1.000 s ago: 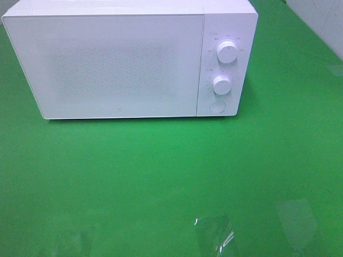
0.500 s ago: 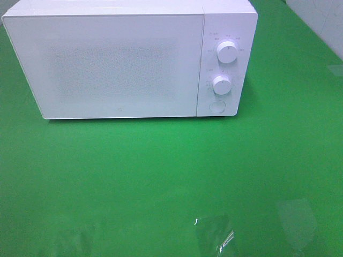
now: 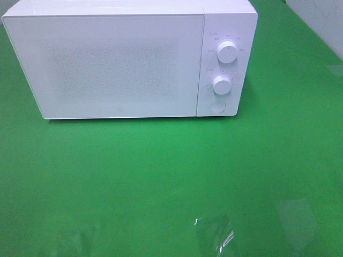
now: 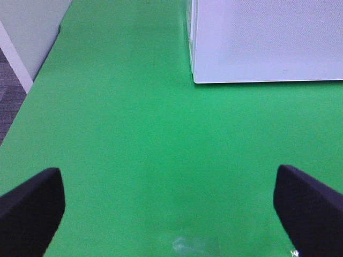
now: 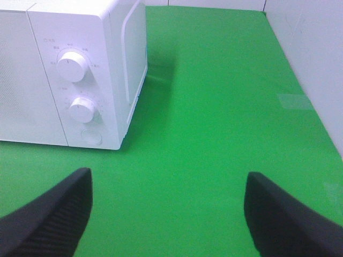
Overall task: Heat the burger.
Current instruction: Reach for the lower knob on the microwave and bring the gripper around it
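**Door shut, burger out of sight**

The left tool (image 4: 169,206) hangs spread and empty over the counter (image 3: 161,171). The microwave (image 3: 107,64) is closed. The burger shows nowhere, perhaps inside. The right tool (image 5: 166,211) is spread and empty, and probably goes next to a knob (image 3: 221,84).

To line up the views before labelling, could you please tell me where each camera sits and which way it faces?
Exterior high: mounted high in front, looking down on the microwave and green table; no robot part shows.
Left wrist: low over the table, facing a front corner of the microwave; the open left pincer frames the view.
Right wrist: low, facing the microwave's knobs; the open right pincer shows.
Shared: all three see the microwave and table.
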Controlling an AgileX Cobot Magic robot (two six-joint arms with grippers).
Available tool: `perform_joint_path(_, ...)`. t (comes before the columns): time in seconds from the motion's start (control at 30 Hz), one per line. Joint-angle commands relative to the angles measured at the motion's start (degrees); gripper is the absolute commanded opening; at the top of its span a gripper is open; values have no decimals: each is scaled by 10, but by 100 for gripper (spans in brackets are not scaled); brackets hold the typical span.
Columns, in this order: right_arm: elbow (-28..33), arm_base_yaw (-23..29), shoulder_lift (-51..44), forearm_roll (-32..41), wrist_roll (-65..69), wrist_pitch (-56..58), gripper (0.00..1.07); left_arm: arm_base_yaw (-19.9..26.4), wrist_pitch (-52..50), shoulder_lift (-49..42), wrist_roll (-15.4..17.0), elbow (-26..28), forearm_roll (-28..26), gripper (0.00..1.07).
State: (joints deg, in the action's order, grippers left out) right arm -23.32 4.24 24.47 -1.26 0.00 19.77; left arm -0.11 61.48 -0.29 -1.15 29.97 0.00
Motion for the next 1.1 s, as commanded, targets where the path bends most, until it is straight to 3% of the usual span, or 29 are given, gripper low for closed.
perform_joint_path(0.03, 1, -1, 21, 1, 0, -41, 74, 1, -1, -14, 2, -2, -5, 98)
perform_joint_path(0.5, 1, -1, 194, 1, 0, -198, 74, 1, -1, -14, 2, -2, -5, 98)
perform_joint_path(0.7, 1, -1, 296, 1, 0, -335, 74, 1, -1, -14, 2, -2, -5, 98)
perform_joint_path(1.1, 1, -1, 423, 13, -7, -504, 74, 1, -1, -14, 2, -2, -5, 98)
